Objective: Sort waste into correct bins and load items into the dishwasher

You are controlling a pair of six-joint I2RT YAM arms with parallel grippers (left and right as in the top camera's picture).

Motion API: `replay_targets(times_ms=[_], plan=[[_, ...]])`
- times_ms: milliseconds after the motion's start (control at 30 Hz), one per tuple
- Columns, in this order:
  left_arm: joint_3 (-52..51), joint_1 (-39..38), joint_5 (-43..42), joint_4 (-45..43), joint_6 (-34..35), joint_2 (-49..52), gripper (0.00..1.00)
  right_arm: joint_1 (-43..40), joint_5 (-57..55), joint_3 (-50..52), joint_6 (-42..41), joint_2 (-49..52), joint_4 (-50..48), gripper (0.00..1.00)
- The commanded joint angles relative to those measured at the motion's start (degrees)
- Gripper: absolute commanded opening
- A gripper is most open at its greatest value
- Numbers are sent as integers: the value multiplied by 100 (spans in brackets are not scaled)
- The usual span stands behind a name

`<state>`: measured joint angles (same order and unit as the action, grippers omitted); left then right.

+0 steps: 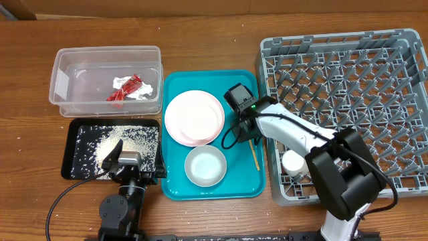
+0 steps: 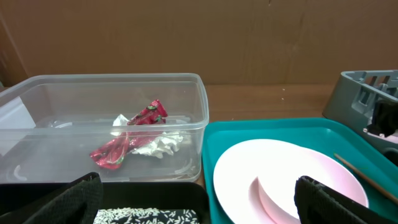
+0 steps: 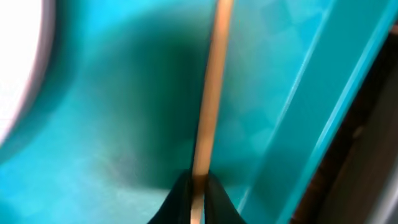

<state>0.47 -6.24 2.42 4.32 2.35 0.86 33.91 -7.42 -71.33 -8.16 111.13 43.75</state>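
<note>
My right gripper is low over the teal serving tray, shut on a thin wooden chopstick. The right wrist view shows the fingers pinching the stick just above the tray floor. The white plate with a pinkish rim and the white bowl sit on the same tray. A small white cup stands in the grey dish rack. My left gripper is open and empty over the black tray's near edge. I see only one chopstick.
The clear tub at the back left holds the red wrapper and the silvery foil wrapper; both also show in the left wrist view. The black tray holds grainy food scraps.
</note>
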Motion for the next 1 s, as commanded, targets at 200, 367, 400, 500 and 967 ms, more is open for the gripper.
replay_targets(times_ms=[200,367,400,500,967], plan=[[-20,55,72,-22,-109,-39,100,-101,192,-1115,-177,-354,855,4],[-20,55,72,-22,-109,-39,100,-439,195,-1882,-232,-745,1386,4],[-20,55,72,-22,-109,-39,100,-531,192,-1965,-227,-815,1432,4],[-20,55,72,-22,-109,-39,100,-876,186,-2048,-55,-1010,1443,4],[-20,55,72,-22,-109,-39,100,-1344,413,-1716,647,-905,1663,56]])
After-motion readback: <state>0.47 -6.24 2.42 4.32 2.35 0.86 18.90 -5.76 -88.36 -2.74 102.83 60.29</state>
